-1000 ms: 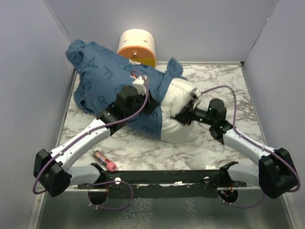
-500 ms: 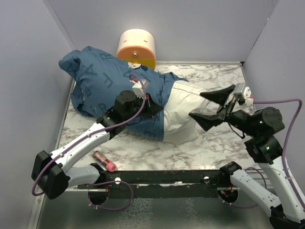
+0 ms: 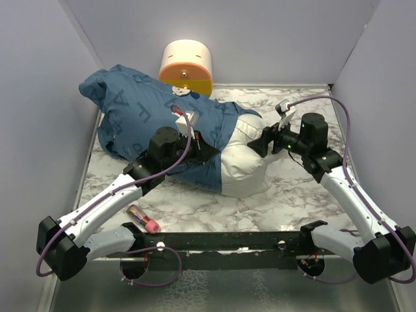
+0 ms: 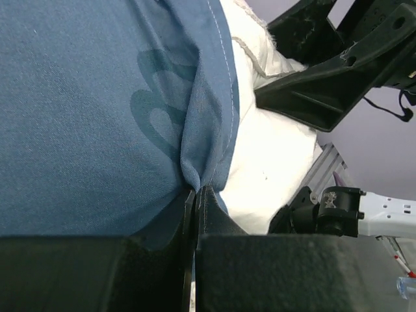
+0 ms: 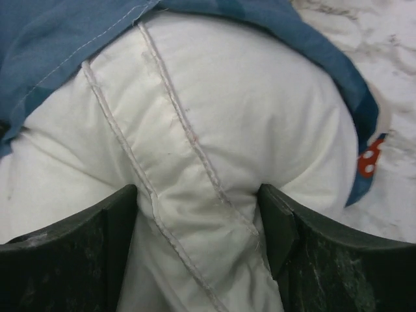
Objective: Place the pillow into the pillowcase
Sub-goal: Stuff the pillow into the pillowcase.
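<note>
The blue pillowcase (image 3: pixel 140 117) lies at the back left with the white pillow (image 3: pixel 244 172) partly inside it; the pillow's near right end sticks out. My left gripper (image 3: pixel 208 147) is shut on the pillowcase's hem (image 4: pixel 208 130) at the opening, and the wrist view shows the cloth pinched between the closed jaws (image 4: pixel 195 192) beside the pillow (image 4: pixel 266 143). My right gripper (image 3: pixel 261 144) is open wide and pressed into the pillow's exposed end. A seamed fold of the pillow (image 5: pixel 227 97) bulges between its fingertips (image 5: pixel 198 201), below the pillowcase's edge (image 5: pixel 52 32).
A cream-and-orange cylinder (image 3: pixel 186 65) stands against the back wall behind the pillowcase. A small pink-and-red tube (image 3: pixel 143 218) lies near the front left. Grey walls close in both sides, and a black rail (image 3: pixel 221 240) runs along the near edge.
The right gripper let go of the pillow, swung out to the right with its jaws wide, then came back against the pillow's end. The pillowcase's back right flap came down over the pillow.
</note>
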You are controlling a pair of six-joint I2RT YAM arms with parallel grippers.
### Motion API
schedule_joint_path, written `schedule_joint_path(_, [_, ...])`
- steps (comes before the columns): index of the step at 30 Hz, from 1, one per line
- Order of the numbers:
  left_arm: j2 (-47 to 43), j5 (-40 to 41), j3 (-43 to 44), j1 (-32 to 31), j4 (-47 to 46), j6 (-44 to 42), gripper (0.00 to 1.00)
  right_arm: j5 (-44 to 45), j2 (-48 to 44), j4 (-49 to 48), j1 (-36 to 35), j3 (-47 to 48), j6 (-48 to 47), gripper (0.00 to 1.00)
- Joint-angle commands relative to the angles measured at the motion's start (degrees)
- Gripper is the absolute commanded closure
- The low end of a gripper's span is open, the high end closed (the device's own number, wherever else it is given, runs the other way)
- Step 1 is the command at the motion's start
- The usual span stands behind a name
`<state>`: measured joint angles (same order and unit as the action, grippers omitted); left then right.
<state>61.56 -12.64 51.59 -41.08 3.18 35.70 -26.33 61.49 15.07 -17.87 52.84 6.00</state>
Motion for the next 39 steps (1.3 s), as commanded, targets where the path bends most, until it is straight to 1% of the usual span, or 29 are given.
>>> schedule_joint_path(1, [-1.7,-2.2,1.3,-0.6,4.1,-0.5,1.00,-15.0,-0.1,-3.2,-0.1,-5.7,2.1,0.42])
schedule_joint_path(2, [-1.9,-1.9,3.1,-0.6,5.1,-1.3,1.00,-16.6,0.0,-5.5,-0.1,-7.1,3.1,0.55])
schedule_joint_path(3, [-2.1,-1.5,5.4,-0.5,6.0,-2.1,0.95,-17.4,-0.4,-7.3,-0.1,-8.4,4.2,0.68])
schedule_joint_path(4, [-2.2,-1.3,7.9,-0.5,6.8,-3.3,0.82,-17.7,-0.9,-9.1,-0.2,-10.1,5.3,0.79])
schedule_joint_path(5, [-2.3,-0.8,10.6,-0.5,7.2,-4.3,0.70,-17.9,-1.5,-10.7,-0.2,-11.2,6.0,0.85])
schedule_joint_path(6, [-2.1,-0.2,13.1,-0.5,7.3,-4.8,0.58,-18.1,-2.0,-12.2,-0.2,-12.1,6.6,0.90])
schedule_joint_path(7, [-1.8,0.8,15.7,-0.5,7.3,-5.4,0.49,-18.4,-2.5,-13.5,-0.2,-13.0,7.3,0.92])
schedule_joint_path(8, [-1.1,1.9,18.3,-0.5,7.6,-5.5,0.43,-18.9,-2.8,-14.7,-0.2,-13.9,7.9,0.94])
schedule_joint_path(9, [-0.1,3.1,20.9,-0.4,8.2,-5.5,0.39,-19.3,-3.0,-15.6,-0.2,-14.8,8.4,0.95])
schedule_joint_path(11, [4.1,4.5,27.8,-0.5,10.7,-5.5,0.37,-20.1,-2.9,-16.9,-0.2,-16.1,9.1,0.95])
schedule_joint_path(13, [9.4,6.0,34.3,-0.5,15.3,-5.4,0.37,-20.7,-3.0,-18.3,-0.2,-17.1,9.8,0.95])
schedule_joint_path(19, [30.5,12.1,58.9,-0.9,39.9,-11.3,0.34,-20.6,-3.0,-20.0,-0.2,-18.0,10.4,0.96])
schedule_joint_path(21, [37.1,13.0,66.0,-1.0,46.1,-14.2,0.32,-20.9,-2.7,-20.7,-0.2,-18.0,10.9,0.96])
schedule_joint_path(24, [44.4,14.1,73.2,-1.1,50.6,-17.6,0.30,-21.2,-2.5,-21.3,-0.2,-18.2,11.1,0.96])
schedule_joint_path(27, [48.8,14.3,76.8,-1.1,51.5,-20.1,0.28,-21.4,-2.6,-21.6,-0.2,-18.7,11.2,0.96])
schedule_joint_path(31, [53.6,13.2,81.0,-1.1,54.9,-20.4,0.28,-21.6,-3.2,-21.7,-0.2,-19.6,11.5,0.96])
schedule_joint_path(32, [54.4,12.5,81.9,-1.1,55.9,-20.2,0.30,-21.4,-3.4,-21.7,-0.3,-19.9,11.6,0.96])
schedule_joint_path(33, [54.9,11.3,82.5,-1.1,56.2,-19.8,0.33,-21.4,-3.6,-21.8,-0.2,-20.2,11.7,0.96])
schedule_joint_path(34, [54.9,9.3,82.6,-1.1,55.9,-19.1,0.44,-21.4,-3.7,-21.9,-0.2,-20.4,11.7,0.96])
schedule_joint_path(36, [54.0,5.7,81.6,-1.1,53.0,-16.6,0.73,-21.6,-3.7,-22.3,-0.3,-20.9,12.0,0.96])
schedule_joint_path(37, [53.2,4.0,80.7,-1.1,50.6,-15.0,0.81,-21.8,-3.6,-22.5,-0.2,-21.1,12.1,0.96])
schedule_joint_path(39, [51.2,0.4,78.3,-1.1,44.4,-11.4,0.92,-22.0,-3.3,-22.7,-0.2,-20.9,12.1,0.96])
